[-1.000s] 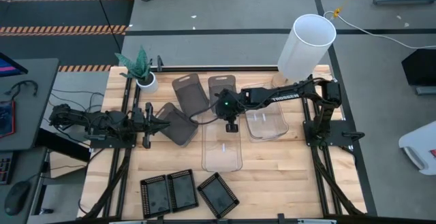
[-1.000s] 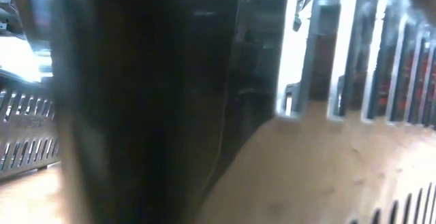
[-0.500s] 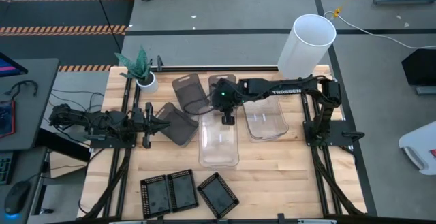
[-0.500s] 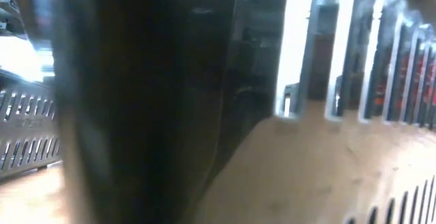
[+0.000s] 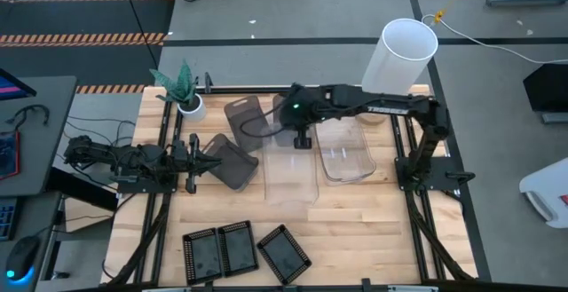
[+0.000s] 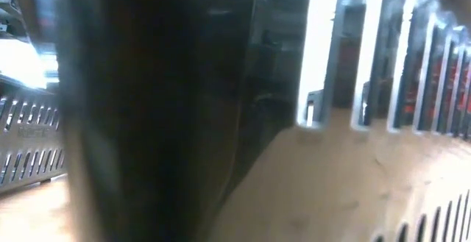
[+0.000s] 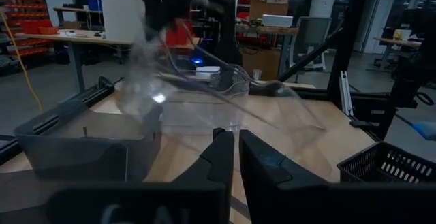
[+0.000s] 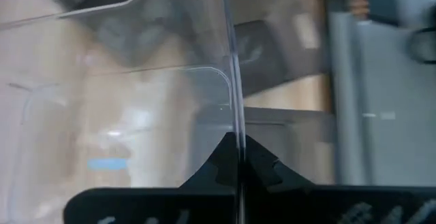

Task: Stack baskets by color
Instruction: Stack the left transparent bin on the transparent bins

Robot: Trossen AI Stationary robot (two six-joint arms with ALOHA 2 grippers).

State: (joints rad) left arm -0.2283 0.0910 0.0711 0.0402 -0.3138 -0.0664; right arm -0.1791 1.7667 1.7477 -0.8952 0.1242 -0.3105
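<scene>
My right gripper [image 5: 300, 139] is shut on a large clear basket [image 5: 291, 175] over the middle of the table; the left wrist view shows that basket [image 7: 204, 88] raised and tilted. A second clear basket [image 5: 346, 157] lies on its base to the right. Grey baskets rest on the table at the far middle [image 5: 247, 119] and centre left [image 5: 232, 161], and a third [image 5: 286, 113] lies partly under my right arm. Three black mesh baskets [image 5: 238, 249] sit in a row by the near edge. My left gripper [image 5: 211, 161] waits shut beside the centre-left grey basket [image 7: 82, 142]. My right gripper pinches the clear basket's thin wall at its far short end [image 8: 236, 125], one finger on each side. The fingers slant down from the far right. The far end is lifted and the basket tilts down toward the near edge; whether its near end [image 5: 291, 201] touches the table I cannot tell.
A tall white cylinder [image 5: 404, 57] stands at the far right corner and a small potted plant [image 5: 186, 104] at the far left. Bare wood [image 5: 382, 230] lies at the near right. A dark thing close to the lens fills most of the low view [image 6: 162, 109].
My right gripper has risen and drawn back toward the far edge with the clear basket. The basket's far end has come up off the table, and the whole basket has shifted toward the far edge and tilted.
</scene>
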